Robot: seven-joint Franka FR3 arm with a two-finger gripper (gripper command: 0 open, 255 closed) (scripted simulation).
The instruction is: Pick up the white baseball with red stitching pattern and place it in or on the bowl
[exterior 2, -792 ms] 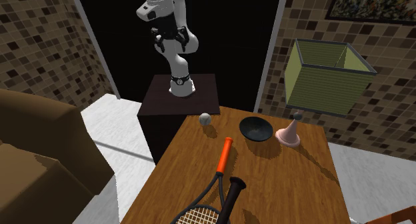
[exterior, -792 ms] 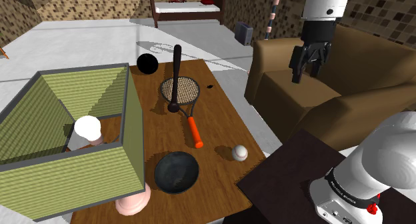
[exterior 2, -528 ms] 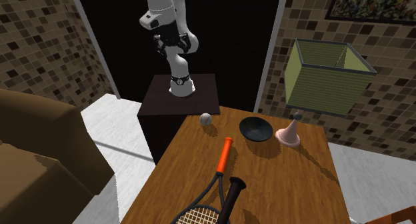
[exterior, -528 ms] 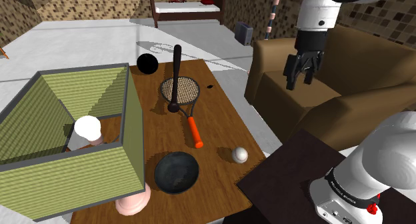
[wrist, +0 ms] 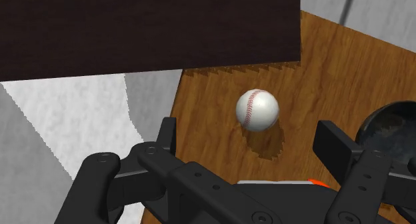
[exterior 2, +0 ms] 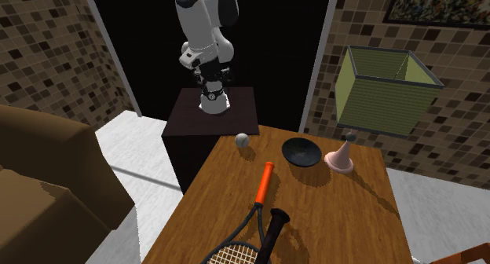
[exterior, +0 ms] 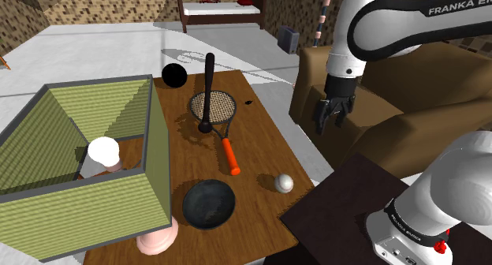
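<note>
The white baseball with red stitching (exterior: 284,182) lies on the wooden table (exterior: 260,137) near the edge beside my stand. A dark bowl (exterior: 209,203) sits a short way off toward the shoulder view's left. My black gripper (exterior: 327,123) hangs open in front of the brown sofa, well above the ball and off the table's edge. In the wrist view the baseball (wrist: 257,109) lies far beyond the open gripper (wrist: 252,139), untouched, with the bowl (wrist: 395,133) at its side. The second exterior view has the baseball (exterior 2: 243,141) next to the bowl (exterior 2: 301,152).
A lamp with a green shade (exterior: 79,169) and pink base (exterior: 156,241) stands close to the bowl. A racket with an orange handle (exterior: 229,154), a black bat (exterior: 208,90) and a black ball (exterior: 174,76) lie farther along the table. A brown sofa (exterior: 410,98) flanks it.
The arm has swung down and toward the shoulder view's left, bringing the gripper lower and nearer the table. The fingers stayed open. Ball and bowl have not moved.
</note>
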